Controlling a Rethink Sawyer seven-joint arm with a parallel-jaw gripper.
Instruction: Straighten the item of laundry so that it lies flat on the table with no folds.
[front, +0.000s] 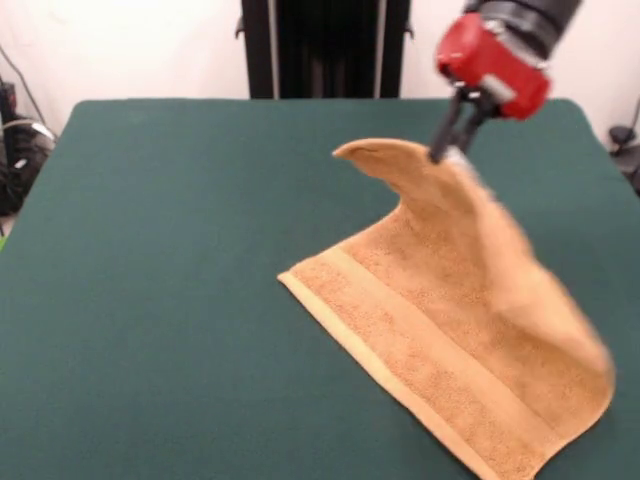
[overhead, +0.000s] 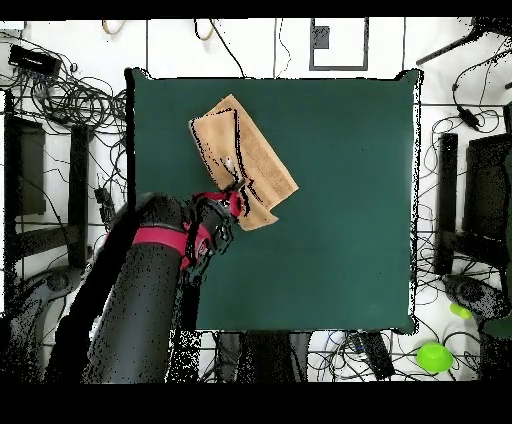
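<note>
I've got the gripper (front: 452, 150) with jaws clenched on the towel (front: 440, 340), pinching it at a raised edge near one corner. That corner is lifted off the bench (front: 150, 250) and the cloth hangs down from the pinch in a slope, rest of it lying flat on the green top toward the near right in the front view. A stripe band runs along the near edge. In the overhead view the towel (overhead: 245, 150) sits in the upper left part of the bench (overhead: 340, 200), with the gripper (overhead: 232, 200) at its lower end.

Handling: soft terry, light, limp, no stiffness at all, so it drapes and folds wherever it isn't held. Not slippery, a corner or hem pinch should hold. Best hold is a corner, I reckon, then drag outward so the fold opens.

Around: nothing else on the bench, lots of free green to spread over. Cables and gear lie on the floor outside the bench, not in the way
</note>
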